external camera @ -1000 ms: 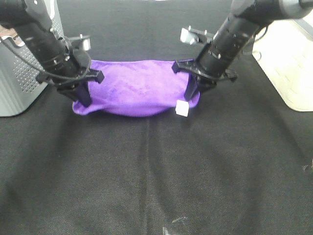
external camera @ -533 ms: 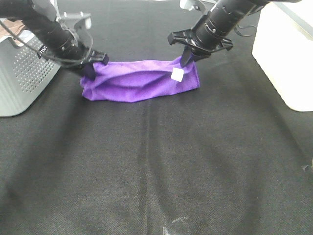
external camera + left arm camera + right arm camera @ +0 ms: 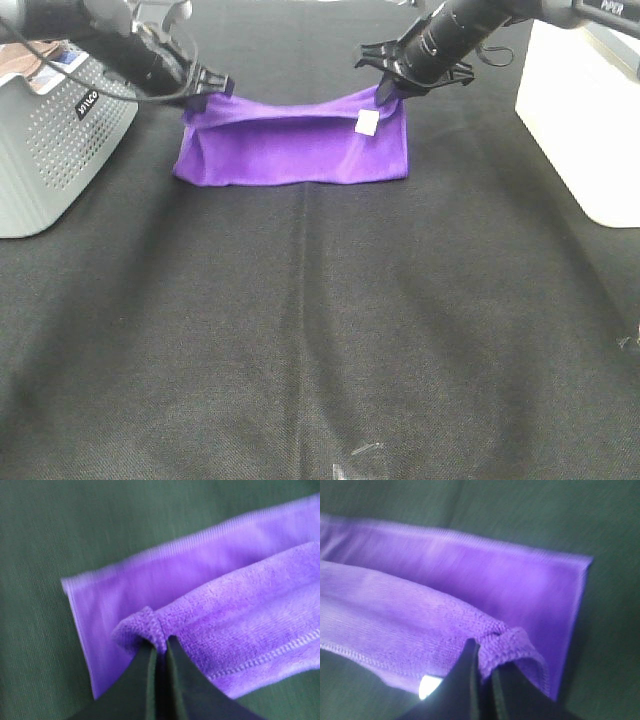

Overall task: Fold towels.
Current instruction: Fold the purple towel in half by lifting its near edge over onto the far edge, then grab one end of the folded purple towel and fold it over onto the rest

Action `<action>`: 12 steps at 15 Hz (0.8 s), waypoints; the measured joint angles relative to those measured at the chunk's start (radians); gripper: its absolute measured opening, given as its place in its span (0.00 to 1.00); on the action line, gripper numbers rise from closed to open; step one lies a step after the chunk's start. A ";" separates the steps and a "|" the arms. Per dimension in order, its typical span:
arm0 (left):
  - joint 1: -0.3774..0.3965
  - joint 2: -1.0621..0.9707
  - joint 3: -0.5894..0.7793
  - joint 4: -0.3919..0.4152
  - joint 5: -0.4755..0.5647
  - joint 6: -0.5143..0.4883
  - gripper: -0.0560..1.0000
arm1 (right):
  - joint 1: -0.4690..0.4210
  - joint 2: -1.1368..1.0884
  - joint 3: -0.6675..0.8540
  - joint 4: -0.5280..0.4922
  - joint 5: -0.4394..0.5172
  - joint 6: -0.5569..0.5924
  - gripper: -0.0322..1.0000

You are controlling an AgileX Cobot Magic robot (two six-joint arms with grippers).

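The purple towel (image 3: 290,145) lies doubled over at the far side of the black table, its white tag (image 3: 367,122) near the right end. My left gripper (image 3: 203,88) is shut on the towel's upper left corner (image 3: 142,625) and holds that edge lifted. My right gripper (image 3: 386,88) is shut on the upper right corner (image 3: 507,640), next to the tag (image 3: 429,686). Both wrist views show the pinched top layer above the lower layer of the towel (image 3: 165,572), which lies flat on the cloth.
A grey perforated basket (image 3: 45,140) stands at the far left. A white box (image 3: 585,110) stands at the far right. The black table cloth (image 3: 320,330) stretches toward the front edge.
Both grippers have carried the held towel edge away from the camera, toward the far side. The drooping bundle has spread into a flatter, doubled rectangle.
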 joint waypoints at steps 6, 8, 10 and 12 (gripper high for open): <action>0.000 0.093 -0.093 0.033 -0.035 0.000 0.05 | -0.001 0.043 -0.025 0.081 -0.168 -0.004 0.06; 0.000 0.107 -0.094 0.034 -0.048 0.000 0.05 | -0.001 0.063 -0.028 0.091 -0.170 -0.011 0.08; 0.000 0.121 -0.094 0.035 -0.048 0.000 0.12 | -0.001 0.081 -0.028 0.093 -0.166 -0.022 0.18; 0.000 0.122 -0.094 0.067 -0.033 0.000 0.28 | -0.001 0.088 -0.030 0.084 -0.116 -0.028 0.43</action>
